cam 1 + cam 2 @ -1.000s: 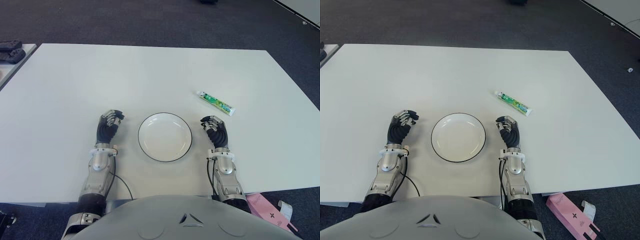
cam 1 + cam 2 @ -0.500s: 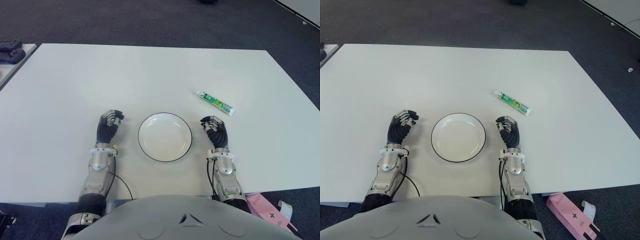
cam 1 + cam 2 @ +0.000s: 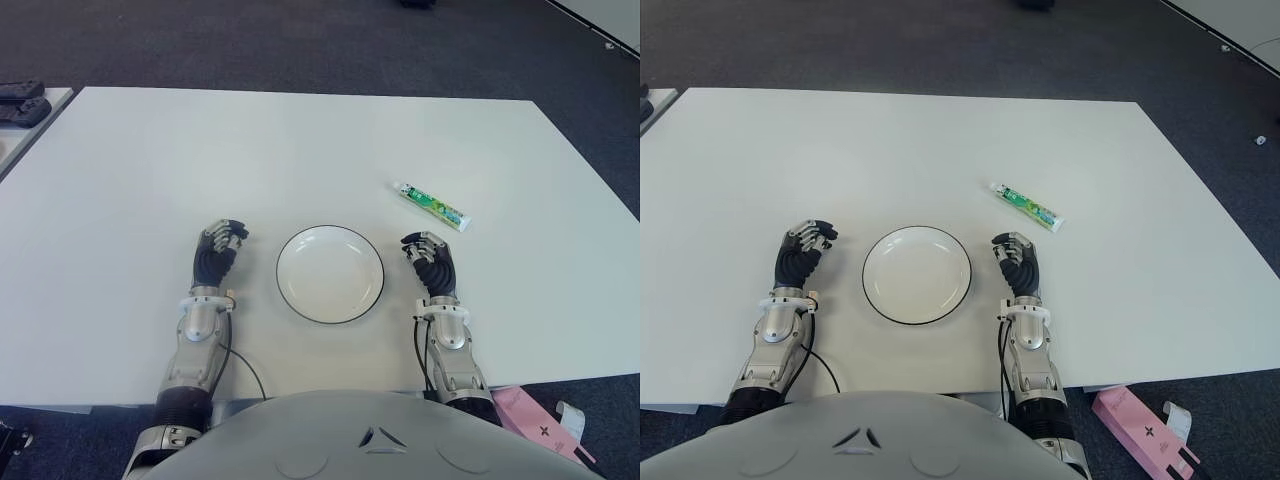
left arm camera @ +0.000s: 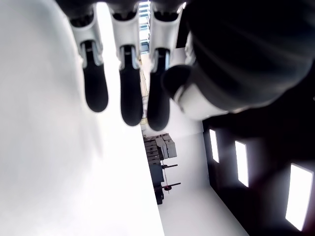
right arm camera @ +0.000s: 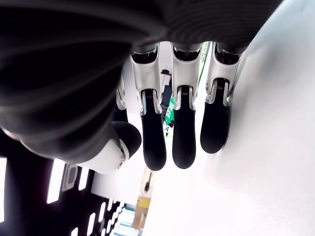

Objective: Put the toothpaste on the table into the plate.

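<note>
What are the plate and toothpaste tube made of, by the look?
Plate: probably glazed ceramic or melamine; smooth white surface, thin dark rim line, which of the two is unclear. Toothpaste: likely soft plastic laminate tube; flat printed green-and-white body, white cap end.

From the head camera I get bright, even overhead light: the white table (image 3: 300, 140) reads cleanly, with only faint, soft shadows beside the plate (image 3: 330, 274). The dark carpet beyond the table's far edge stays dim. In my wrist views the tabletop blows out to near-pure white glare, the dark fingers (image 5: 182, 140) stand in silhouette, and the room behind them is stretched and soft.
</note>
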`<move>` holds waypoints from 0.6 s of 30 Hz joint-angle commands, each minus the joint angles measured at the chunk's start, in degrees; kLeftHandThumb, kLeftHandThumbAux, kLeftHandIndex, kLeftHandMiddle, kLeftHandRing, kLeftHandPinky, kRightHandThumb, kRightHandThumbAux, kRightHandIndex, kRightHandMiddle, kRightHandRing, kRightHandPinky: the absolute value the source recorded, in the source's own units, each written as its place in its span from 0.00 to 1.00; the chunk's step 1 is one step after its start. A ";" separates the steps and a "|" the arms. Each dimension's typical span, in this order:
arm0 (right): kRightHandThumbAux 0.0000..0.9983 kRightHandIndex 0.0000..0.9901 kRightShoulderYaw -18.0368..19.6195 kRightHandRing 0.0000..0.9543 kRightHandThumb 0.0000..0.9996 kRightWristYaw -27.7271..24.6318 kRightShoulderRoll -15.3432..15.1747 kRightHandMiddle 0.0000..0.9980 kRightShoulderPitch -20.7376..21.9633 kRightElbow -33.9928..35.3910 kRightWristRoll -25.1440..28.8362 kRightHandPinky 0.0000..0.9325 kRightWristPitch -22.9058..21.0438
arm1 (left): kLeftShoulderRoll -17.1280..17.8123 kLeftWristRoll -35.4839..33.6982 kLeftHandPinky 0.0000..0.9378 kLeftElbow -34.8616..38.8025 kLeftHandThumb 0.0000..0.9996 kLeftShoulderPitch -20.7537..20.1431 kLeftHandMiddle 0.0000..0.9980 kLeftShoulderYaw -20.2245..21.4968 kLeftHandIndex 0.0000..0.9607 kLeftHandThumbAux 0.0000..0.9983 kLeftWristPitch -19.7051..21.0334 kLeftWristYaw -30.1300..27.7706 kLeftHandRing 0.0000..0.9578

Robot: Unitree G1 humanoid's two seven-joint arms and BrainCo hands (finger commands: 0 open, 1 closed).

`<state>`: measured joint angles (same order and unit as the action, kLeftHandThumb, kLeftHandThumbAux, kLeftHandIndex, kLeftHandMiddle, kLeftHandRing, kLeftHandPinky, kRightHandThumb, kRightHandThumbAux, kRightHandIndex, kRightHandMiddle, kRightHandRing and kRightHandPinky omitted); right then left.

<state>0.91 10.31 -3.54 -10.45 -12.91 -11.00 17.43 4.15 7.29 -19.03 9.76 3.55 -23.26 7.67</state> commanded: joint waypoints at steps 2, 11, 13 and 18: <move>0.74 0.43 1.10 0.47 0.70 0.58 -1.13 0.45 1.18 0.27 -0.23 0.49 0.03 | -0.63 -0.07 0.46 -1.56 0.71 0.75 0.48 -0.22 0.44 0.72 2.45 0.25 0.47; 0.74 0.43 4.11 0.48 0.70 1.92 -3.17 0.44 4.47 7.72 -1.35 0.51 -2.88 | -0.80 0.25 0.47 -1.69 0.71 0.85 0.48 -0.47 0.44 0.72 1.86 0.37 0.48; 0.74 0.43 4.29 0.49 0.70 2.37 -3.54 0.45 5.14 9.44 -2.09 0.52 -3.25 | -0.76 0.25 0.47 -1.94 0.71 0.81 0.48 -0.50 0.44 0.72 1.55 0.32 0.48; 0.74 0.43 5.08 0.49 0.70 2.59 -6.11 0.46 6.71 10.41 -3.62 0.51 -2.32 | -0.78 0.34 0.47 -2.33 0.71 0.72 0.48 -0.55 0.44 0.73 1.14 0.40 0.48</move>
<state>5.68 13.22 -8.24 -4.56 -2.38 -13.42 15.52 3.91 7.37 -19.09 9.64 3.44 -23.54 7.67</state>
